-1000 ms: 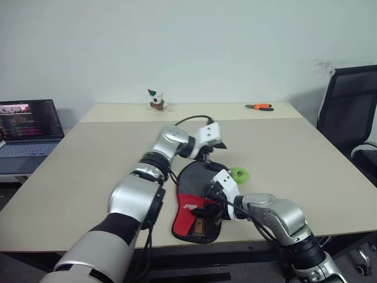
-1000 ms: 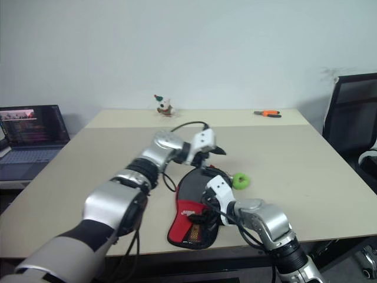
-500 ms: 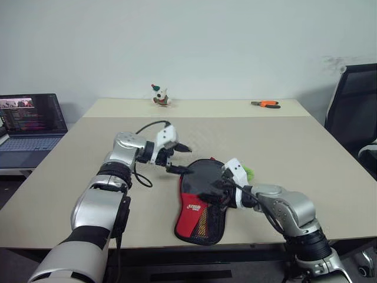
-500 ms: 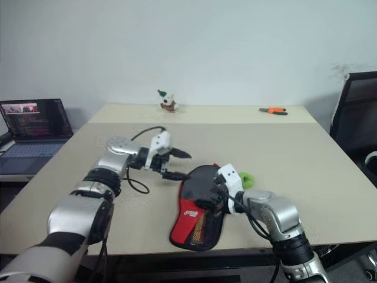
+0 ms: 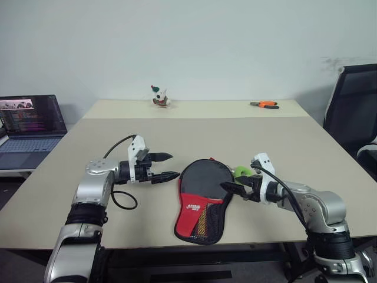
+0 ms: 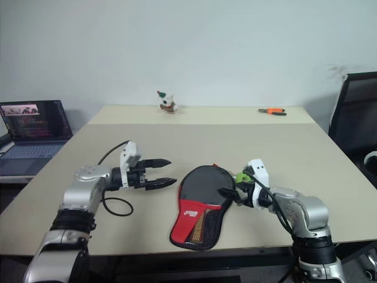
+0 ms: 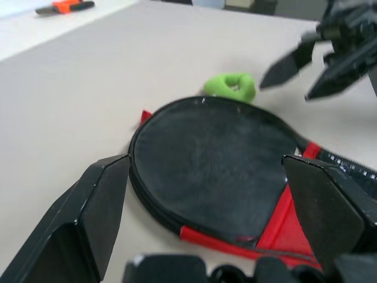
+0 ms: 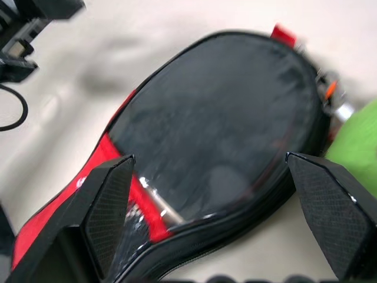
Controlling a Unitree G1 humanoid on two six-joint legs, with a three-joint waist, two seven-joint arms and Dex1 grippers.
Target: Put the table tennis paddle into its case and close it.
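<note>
The case (image 5: 201, 194) lies flat near the table's front edge, its round black part away from me and its red panel with white logo and mesh pocket (image 5: 203, 223) toward me. The table tennis paddle is hidden. My left gripper (image 5: 172, 165) hovers open just left of the case, pointing at it, nothing between its fingers. My right gripper (image 5: 231, 191) is open at the case's right edge, fingertips close to the zip side, holding nothing. In the left wrist view the black face of the case (image 7: 215, 165) lies between the open fingers (image 7: 97, 206), further off.
A green ring-like object (image 5: 240, 172) sits right beside the case, near my right gripper. A small toy figure (image 5: 158, 96) and orange pliers (image 5: 262, 105) lie at the far edge. An open laptop (image 5: 26, 127) stands on the left, an office chair (image 5: 353, 112) on the right.
My left gripper has pulled back to the left, off the case. My right gripper has slid from over the case to its right edge. Both stayed open.
</note>
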